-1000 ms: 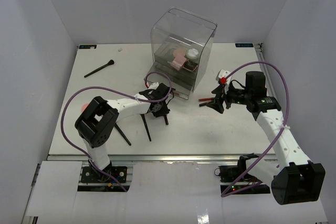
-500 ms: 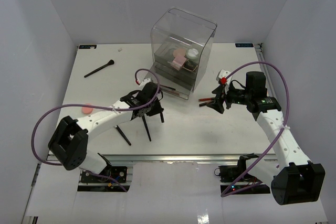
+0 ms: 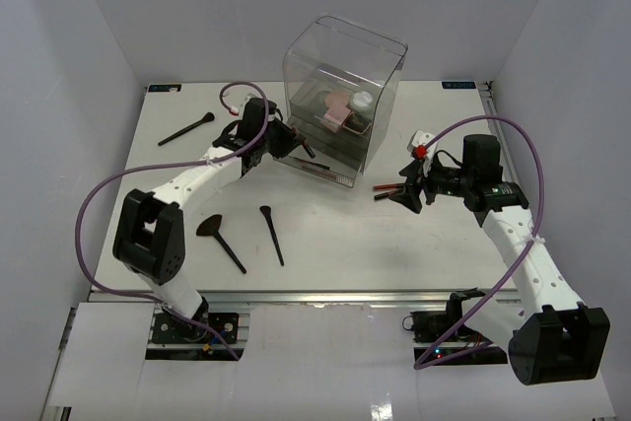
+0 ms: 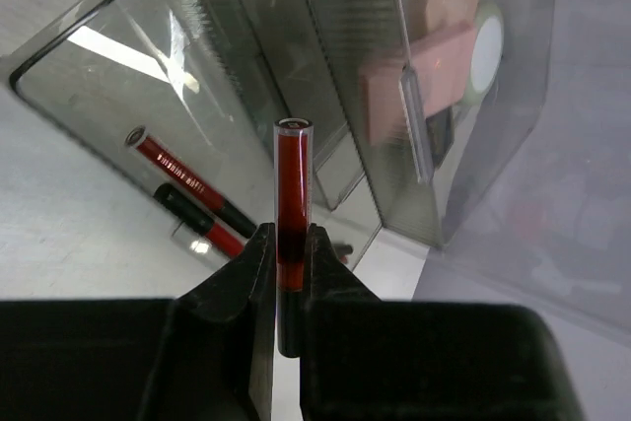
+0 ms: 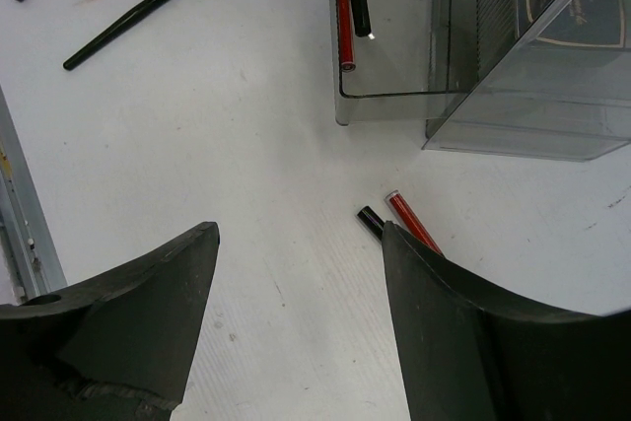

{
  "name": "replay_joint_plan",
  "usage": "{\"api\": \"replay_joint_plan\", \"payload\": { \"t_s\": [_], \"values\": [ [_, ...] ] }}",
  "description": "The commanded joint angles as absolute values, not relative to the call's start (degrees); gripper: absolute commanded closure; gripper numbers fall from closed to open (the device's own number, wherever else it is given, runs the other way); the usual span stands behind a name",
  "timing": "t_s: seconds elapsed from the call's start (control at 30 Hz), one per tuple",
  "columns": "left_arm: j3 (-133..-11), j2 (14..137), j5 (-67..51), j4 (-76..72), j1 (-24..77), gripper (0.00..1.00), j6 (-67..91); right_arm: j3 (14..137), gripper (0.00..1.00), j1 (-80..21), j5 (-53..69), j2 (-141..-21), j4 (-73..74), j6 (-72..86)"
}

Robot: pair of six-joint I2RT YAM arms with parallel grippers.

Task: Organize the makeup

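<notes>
The left wrist view shows the left gripper [image 4: 289, 248] clamped on a slim, glossy red stick [image 4: 293, 175], close to the clear plastic box [image 4: 513, 194]. The right gripper [image 5: 296, 244] stands released above the matte white table [image 5: 246, 145].

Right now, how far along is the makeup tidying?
Done: pink compacts and a white jar sit inside the clear box; two sticks lie in its open drawer. In hand: the left tool grips a red stick at the box. Left: three brushes and loose sticks by the open right tool lie on the table.
</notes>
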State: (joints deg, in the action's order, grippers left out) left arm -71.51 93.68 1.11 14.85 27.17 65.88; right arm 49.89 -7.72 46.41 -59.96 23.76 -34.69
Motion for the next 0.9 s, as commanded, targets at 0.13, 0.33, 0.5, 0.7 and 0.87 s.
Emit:
{"api": "replay_joint_plan", "payload": {
  "t_s": [0.13, 0.33, 0.5, 0.7, 0.87],
  "values": [
    [-80.15, 100.98, -5.8, 13.01, 25.84, 0.62, 69.7, 49.34, 0.26, -6.92, 45.64, -60.35, 22.06, -34.86],
    [-76.76, 97.91, -7.88, 9.28, 24.92, 0.49, 66.23, 47.94, 0.2, -6.86, 47.62, -62.05, 24.09, -41.03],
    [-73.47, 93.34, -12.16, 5.6, 23.58, 0.46, 58.37, 47.14, 0.14, -7.12, 51.28, -64.11, 28.53, -52.85],
    [-66.16, 82.23, -26.01, -0.94, 21.04, 0.2, 36.99, 46.21, 0.06, -8.29, 48.26, -67.89, 36.06, -75.32],
    [-61.82, 72.07, -26.76, 5.46, 19.27, 0.03, 22.28, 51.43, 0.11, -8.59, 39.68, -76.49, 40.58, -85.43]
  ]
}}
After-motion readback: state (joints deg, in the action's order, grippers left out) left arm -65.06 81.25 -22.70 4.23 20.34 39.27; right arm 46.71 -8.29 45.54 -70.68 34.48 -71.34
